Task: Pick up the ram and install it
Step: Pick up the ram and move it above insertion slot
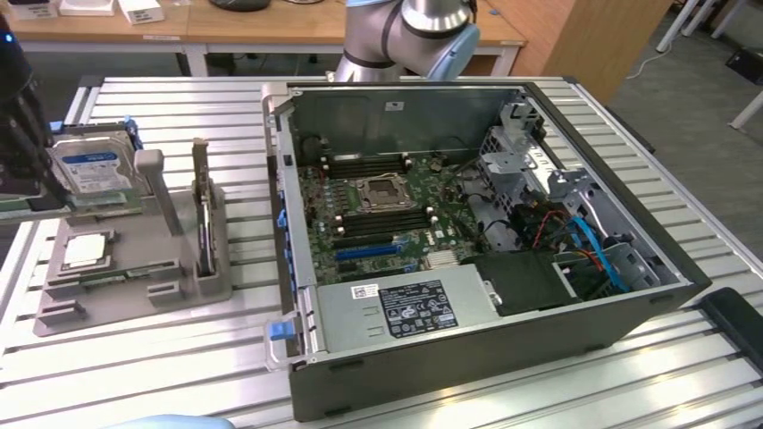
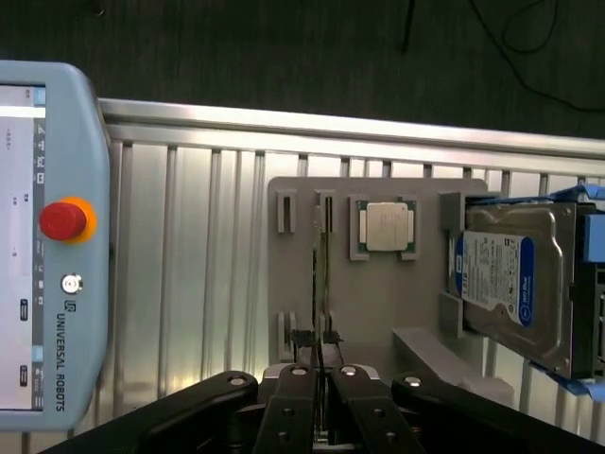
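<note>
The ram [image 2: 321, 274] is a thin green stick seen edge-on, and my gripper [image 2: 321, 374] is shut on it between its black fingers. It hangs over the grey fixture [image 2: 378, 312], in line with one of the narrow slots. In the exterior view my gripper [image 1: 27, 192] is the dark shape at that view's far left, beside the fixture [image 1: 131, 268], with the ram's greenish edge [image 1: 30, 204] at its lower end. A second green stick [image 1: 107, 279] lies low in the fixture. The open computer case [image 1: 477, 223] stands in the middle, with the motherboard's memory slots [image 1: 364, 223] beside the CPU socket.
The fixture also carries a silver hard drive with a blue label [image 2: 515, 284], a CPU chip [image 2: 388, 227] and a tall dark upright card [image 1: 205, 206]. A teach pendant [image 2: 47, 246] with a red stop button lies on the slatted aluminium table [image 2: 208, 284].
</note>
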Robot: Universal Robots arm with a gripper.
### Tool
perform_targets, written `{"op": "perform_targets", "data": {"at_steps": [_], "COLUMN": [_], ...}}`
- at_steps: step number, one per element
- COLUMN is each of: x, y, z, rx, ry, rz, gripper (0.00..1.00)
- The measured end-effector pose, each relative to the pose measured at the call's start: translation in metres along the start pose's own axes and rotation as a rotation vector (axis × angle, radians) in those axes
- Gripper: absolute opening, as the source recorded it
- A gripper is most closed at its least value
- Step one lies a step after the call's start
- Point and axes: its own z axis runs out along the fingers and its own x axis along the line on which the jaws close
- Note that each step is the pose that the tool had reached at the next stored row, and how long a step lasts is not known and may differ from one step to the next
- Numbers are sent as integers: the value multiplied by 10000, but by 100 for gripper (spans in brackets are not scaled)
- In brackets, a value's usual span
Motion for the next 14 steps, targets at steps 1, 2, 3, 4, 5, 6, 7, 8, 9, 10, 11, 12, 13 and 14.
{"op": "perform_targets", "data": {"at_steps": [1, 2, 3, 4, 5, 6, 7, 8, 9, 10, 11, 12, 13, 14], "x": [0, 1, 1, 2, 3, 3, 5, 5, 5, 6, 6, 7, 8, 9], "y": [-29, -57, -90, -123, -157, -190, -224, -259, -292, -326, -358, -391, -424, -455], "z": [-13, -25, -39, -51, -65, -79, -92, -106, -119, -133, -146, -159, -172, -184], "rx": [-10, -19, -31, -44, -57, -70, -84, -100, -114, -129, -144, -159, -176, -195], "ry": [-18, -35, -55, -77, -99, -121, -142, -165, -185, -205, -224, -243, -260, -276], "rz": [0, 0, 0, -1, -1, -1, -2, -1, 0, 0, 1, 1, 0, 1], "gripper": [12, 12, 12, 12, 12, 12, 12, 12, 12, 12, 12, 12, 12, 12]}}
